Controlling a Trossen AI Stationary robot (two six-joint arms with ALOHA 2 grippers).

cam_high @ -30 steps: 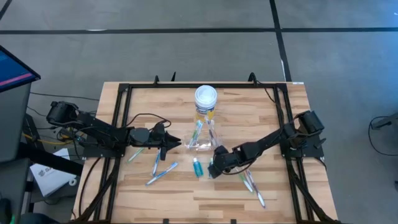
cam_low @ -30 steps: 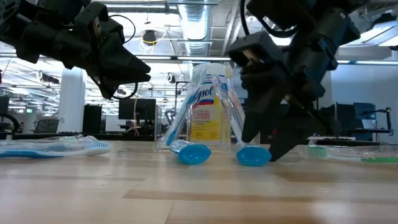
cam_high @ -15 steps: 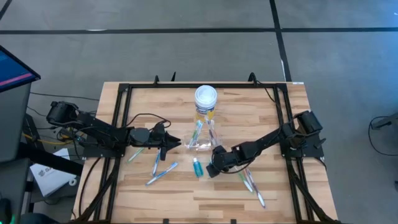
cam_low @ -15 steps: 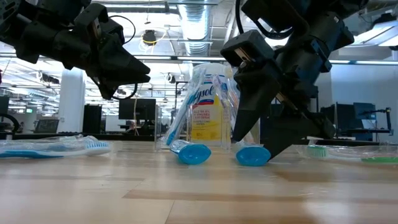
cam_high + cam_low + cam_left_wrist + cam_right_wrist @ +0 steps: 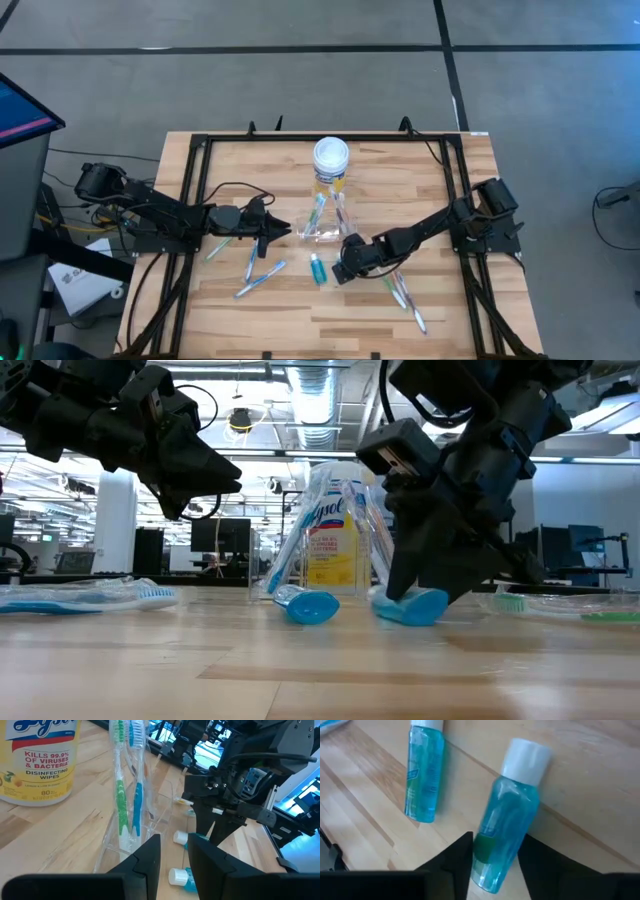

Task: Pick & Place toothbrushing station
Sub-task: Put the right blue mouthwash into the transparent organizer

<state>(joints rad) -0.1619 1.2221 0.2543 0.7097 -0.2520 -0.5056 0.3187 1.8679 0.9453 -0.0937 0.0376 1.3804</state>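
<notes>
The clear plastic cup [image 5: 322,230] stands mid-table with toothbrushes [image 5: 127,800] upright in it. Other toothbrushes lie flat to its left [image 5: 258,275] and right [image 5: 403,294]. Two teal tubes lie in front of the cup: one is free [image 5: 422,772], and my right gripper [image 5: 495,841] is shut on the other [image 5: 510,815]. My left gripper [image 5: 283,232] hovers just left of the cup, its fingers a little apart with nothing between them. My right gripper pinches the teal tube's body [image 5: 487,852] between its two fingers, toward the end away from the white cap. The fingers slant steeply down from the table's right side and lie across the tube. The tube [image 5: 410,607] sits low at the table, slightly tilted.
A yellow wipes jar with a white lid [image 5: 331,160] stands right behind the cup. The free tube [image 5: 317,268] lies close to the left of my right gripper. A black frame [image 5: 190,200] runs along the table's left, far and right edges.
My right gripper has shut its fingers from half open onto the teal tube, staying in place. The tube has tilted and shifted slightly between them. The left arm has kept still.
</notes>
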